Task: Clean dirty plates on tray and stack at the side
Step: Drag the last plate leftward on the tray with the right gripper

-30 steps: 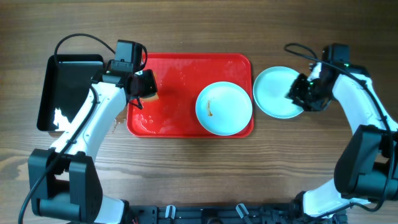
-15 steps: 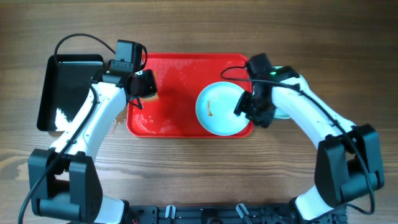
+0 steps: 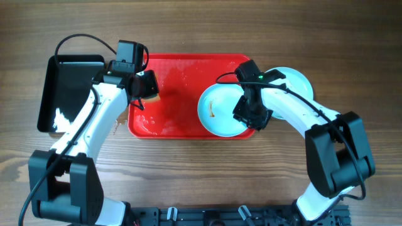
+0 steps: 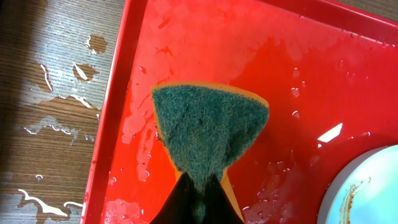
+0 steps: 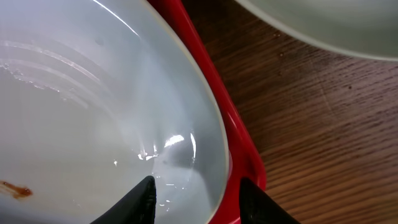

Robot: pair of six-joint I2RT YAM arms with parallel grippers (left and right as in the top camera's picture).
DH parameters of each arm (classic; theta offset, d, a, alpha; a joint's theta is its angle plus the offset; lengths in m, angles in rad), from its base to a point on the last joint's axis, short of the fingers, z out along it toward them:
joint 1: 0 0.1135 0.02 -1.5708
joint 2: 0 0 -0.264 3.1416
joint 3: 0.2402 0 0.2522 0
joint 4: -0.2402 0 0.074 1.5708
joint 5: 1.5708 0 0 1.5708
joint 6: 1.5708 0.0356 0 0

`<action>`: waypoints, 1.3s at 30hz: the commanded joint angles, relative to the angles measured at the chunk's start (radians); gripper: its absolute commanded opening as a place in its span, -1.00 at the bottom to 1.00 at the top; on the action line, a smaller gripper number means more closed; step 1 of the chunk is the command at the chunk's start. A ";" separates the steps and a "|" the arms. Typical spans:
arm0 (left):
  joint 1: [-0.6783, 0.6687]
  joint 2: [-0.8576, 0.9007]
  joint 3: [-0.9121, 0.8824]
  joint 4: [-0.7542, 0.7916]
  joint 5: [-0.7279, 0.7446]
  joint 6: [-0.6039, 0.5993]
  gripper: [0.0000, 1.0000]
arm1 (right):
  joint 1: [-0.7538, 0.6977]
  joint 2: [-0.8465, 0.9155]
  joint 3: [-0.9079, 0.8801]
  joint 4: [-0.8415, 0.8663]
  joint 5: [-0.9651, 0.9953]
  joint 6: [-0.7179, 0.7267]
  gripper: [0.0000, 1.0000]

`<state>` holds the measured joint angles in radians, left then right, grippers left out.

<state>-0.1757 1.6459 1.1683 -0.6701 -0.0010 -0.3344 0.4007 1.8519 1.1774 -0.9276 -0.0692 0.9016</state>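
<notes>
- Right now the red tray (image 3: 169, 122) lies on the desk (image 3: 201, 182) toward its far edge, about midway between the left and right edges.
- One plate (image 3: 220, 122) rests in the tray's right end, with a small brown streak on its face.
- A second plate (image 3: 296, 78) lies on the bare desk just off the tray's right end, toward the right edge. The right arm partly covers it.
- The right end effector (image 5: 199, 193) is part open across the rim of the plate in the tray — one finger (image 5: 142, 196) inside the dish, the other outside above the tray's rim, not closed on it.
- The left end effector (image 4: 199, 190) is pinched narrow on a sponge (image 4: 208, 124), green scouring face toward the wrist camera, at the tray's wet left end. Whether the sponge touches the tray cannot be told.
- A black tray (image 3: 63, 88) sits near the left edge.
- Water drops (image 4: 79, 70) lie on the desk beside the red tray.
</notes>
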 commanded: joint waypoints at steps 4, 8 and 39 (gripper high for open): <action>0.003 0.006 -0.006 0.003 0.012 0.012 -0.92 | 0.016 0.023 -0.008 0.027 0.000 0.014 -0.33; 0.003 0.006 -0.006 0.003 0.012 0.012 -0.92 | 0.068 0.025 -0.008 0.061 -0.006 0.016 -0.38; 0.003 0.006 -0.006 -0.008 0.012 0.013 -0.92 | 0.142 -0.031 0.040 0.201 -0.142 -0.244 0.06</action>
<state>-0.1757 1.6459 1.1679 -0.6743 -0.0006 -0.3344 0.5346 1.8397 1.2041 -0.7212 -0.2241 0.6750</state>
